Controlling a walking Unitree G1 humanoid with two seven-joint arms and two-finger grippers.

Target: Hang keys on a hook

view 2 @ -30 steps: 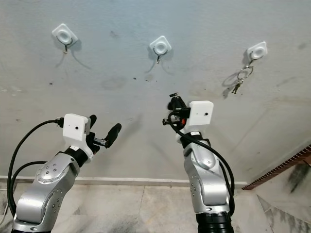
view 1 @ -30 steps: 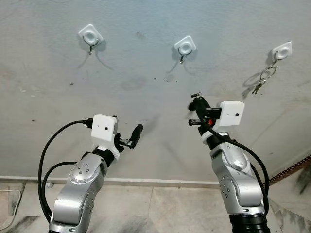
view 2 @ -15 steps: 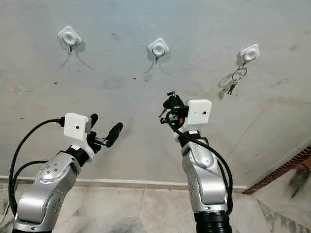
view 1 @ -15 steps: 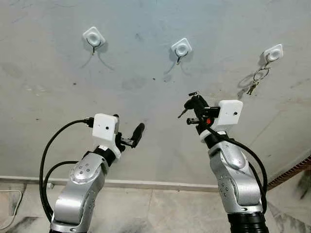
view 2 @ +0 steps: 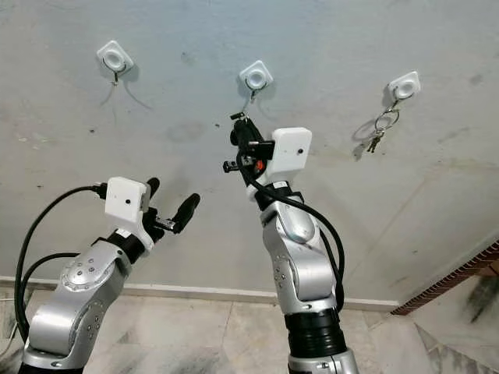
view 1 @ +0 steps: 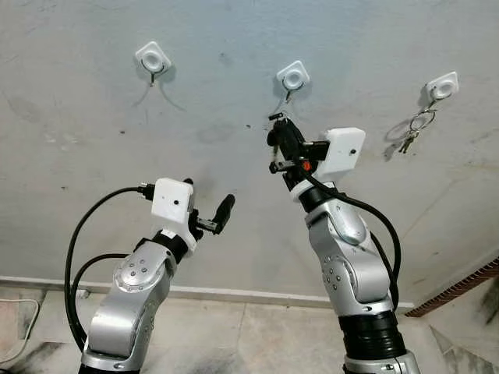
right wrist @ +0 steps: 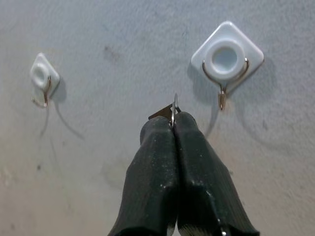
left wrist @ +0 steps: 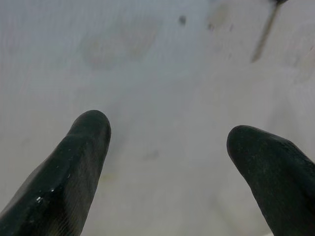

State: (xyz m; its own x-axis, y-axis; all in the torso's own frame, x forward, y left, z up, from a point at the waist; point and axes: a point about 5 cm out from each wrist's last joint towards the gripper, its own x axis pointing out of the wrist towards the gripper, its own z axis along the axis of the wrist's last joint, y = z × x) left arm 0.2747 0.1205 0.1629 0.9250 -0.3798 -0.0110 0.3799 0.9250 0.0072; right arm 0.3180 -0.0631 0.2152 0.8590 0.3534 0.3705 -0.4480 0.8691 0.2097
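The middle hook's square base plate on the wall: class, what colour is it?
White, with a metal wire hook; the middle hook shows best in the right wrist view.

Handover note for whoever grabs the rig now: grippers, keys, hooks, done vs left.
Right gripper: shut on a key ring, raised just below the middle hook.
Left gripper: open, holding nothing, low toward the wall.
Left hook: bare. Right hook: already carries a set of keys.
Done: ring picked up and brought near the middle hook.
Left: slip ring over that hook, release, back off.
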